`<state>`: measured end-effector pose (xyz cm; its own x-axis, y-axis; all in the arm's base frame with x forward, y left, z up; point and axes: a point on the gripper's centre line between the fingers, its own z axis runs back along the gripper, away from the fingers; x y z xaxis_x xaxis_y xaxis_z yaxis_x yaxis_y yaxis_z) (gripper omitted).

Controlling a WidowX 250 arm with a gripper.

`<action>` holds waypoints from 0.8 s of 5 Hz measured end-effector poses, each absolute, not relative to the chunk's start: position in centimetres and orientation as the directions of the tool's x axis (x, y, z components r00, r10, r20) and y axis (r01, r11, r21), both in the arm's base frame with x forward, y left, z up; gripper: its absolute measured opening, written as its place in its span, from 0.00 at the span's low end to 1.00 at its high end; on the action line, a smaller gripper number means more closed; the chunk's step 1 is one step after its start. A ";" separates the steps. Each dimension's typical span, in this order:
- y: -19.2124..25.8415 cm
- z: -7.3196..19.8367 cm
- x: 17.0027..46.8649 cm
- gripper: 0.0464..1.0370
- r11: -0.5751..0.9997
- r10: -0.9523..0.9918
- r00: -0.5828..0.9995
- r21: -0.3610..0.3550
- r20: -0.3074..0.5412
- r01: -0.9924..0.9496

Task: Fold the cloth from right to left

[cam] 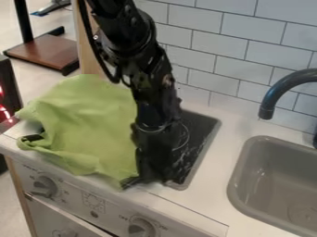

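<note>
A light green cloth (pixel 90 125) lies spread and wrinkled over the left part of the stove top, its lower left corner bunched near the counter's front edge. Black and pointing down, the gripper (pixel 151 171) is low over the stove at the cloth's right edge, close to its lower right corner. The arm hides part of that edge, and whether the gripper holds any cloth cannot be told.
Right of the gripper, the dark stove plate (pixel 201 134) shows. A grey sink (pixel 248 162) and a dark curved faucet (pixel 269 99) are farther right. Knobs (pixel 141 227) line the front panel, and a tiled wall (pixel 210 46) rises behind the counter.
</note>
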<state>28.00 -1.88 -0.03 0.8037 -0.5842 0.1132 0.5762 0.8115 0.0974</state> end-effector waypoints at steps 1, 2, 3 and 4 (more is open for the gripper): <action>-2.1 2.8 28.2 0.01 0.815 -0.577 0.794 0.077 0.193 0.574; -0.5 5.3 28.7 0.01 0.850 -0.519 0.821 0.042 0.236 0.525; 1.6 8.2 31.3 0.01 0.892 -0.443 0.847 0.043 0.294 0.451; 6.0 8.4 34.5 0.01 0.938 -0.341 0.897 0.043 0.280 0.343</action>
